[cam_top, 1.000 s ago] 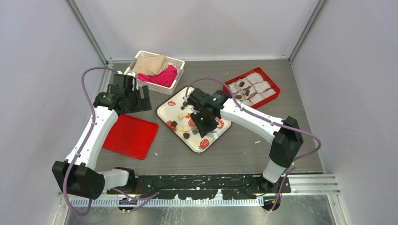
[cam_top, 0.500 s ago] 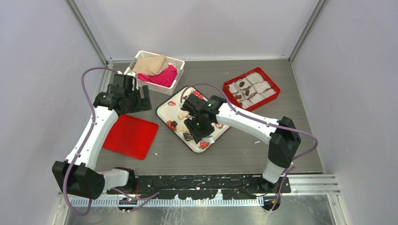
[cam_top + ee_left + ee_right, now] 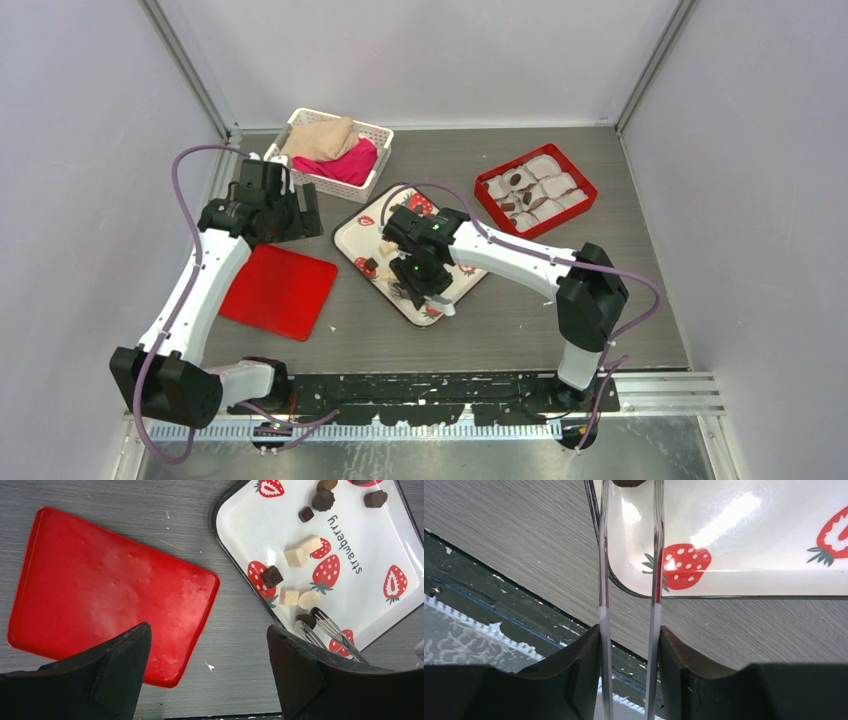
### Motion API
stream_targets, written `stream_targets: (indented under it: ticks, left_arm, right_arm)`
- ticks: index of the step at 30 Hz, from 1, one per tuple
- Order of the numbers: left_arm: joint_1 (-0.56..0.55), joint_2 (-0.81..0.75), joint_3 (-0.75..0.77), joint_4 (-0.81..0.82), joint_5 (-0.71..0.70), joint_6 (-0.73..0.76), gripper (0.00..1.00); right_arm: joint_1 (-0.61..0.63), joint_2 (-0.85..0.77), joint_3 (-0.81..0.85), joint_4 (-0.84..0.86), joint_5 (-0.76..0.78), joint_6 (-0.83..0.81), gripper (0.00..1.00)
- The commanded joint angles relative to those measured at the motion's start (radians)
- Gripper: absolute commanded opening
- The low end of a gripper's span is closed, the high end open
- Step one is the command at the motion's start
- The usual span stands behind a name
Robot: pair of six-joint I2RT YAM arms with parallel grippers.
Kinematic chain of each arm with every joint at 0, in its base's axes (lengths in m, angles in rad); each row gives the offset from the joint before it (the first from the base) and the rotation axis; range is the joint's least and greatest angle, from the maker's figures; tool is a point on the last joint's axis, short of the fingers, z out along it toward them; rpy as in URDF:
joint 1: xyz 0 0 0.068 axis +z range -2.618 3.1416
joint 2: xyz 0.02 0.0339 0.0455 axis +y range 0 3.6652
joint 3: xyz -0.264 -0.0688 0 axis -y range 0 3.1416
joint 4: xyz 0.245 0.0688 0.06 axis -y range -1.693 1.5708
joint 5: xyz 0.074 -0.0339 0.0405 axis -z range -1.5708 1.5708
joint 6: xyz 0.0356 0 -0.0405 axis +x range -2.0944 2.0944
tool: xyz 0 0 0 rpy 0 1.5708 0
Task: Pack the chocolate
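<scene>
Here the right gripper had its jaws pinching the tongs, whose tips seemingly straddled a chocolate just ahead; the left gripper had jaws spread wide, holding nothing.

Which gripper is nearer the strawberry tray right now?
Right. The right gripper, holding the tongs, is above the near corner of the strawberry tray; the left gripper hangs open off its left side.

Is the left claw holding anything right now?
No, the left claw stands wide open above the red lid and the table, with nothing between its fingers.
</scene>
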Motion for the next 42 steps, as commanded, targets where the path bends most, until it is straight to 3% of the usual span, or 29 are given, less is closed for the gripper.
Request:
stream_targets:
  ticks: [1, 10, 16, 24, 28, 35, 42]
  left_arm:
    - [0.005, -0.041, -0.004, 0.016, 0.011, -0.006, 0.86]
    - [0.005, -0.042, -0.006, 0.017, 0.02, -0.007, 0.86]
    - [0.005, -0.04, -0.009, 0.023, 0.024, -0.01, 0.86]
    - [0.005, -0.026, -0.007, 0.043, 0.042, -0.035, 0.85]
    - [0.005, -0.018, -0.001, 0.047, 0.072, -0.043, 0.86]
    - [0.005, 0.048, 0.038, 0.055, 0.106, -0.046, 0.86]
    - [0.005, 0.13, 0.132, 0.048, 0.115, -0.017, 0.86]
  right_arm:
    - [0.006, 0.009, 0.029, 0.007, 0.044, -0.007, 0.46]
    - [0.006, -0.034, 0.065, -0.054, 0.113, -0.019, 0.14]
    - [0.004, -0.093, 0.094, -0.092, 0.167, -0.022, 0.07]
    - [-0.066, -0.152, 0.119, -0.055, 0.217, 0.039, 0.05]
    - [-0.184, -0.189, 0.114, -0.022, 0.167, 0.087, 0.05]
    - [-0.499, -0.232, 0.113, -0.026, 0.05, 0.11, 0.05]
    - [-0.771, -0.209, 0.121, -0.051, 0.029, 0.149, 0.05]
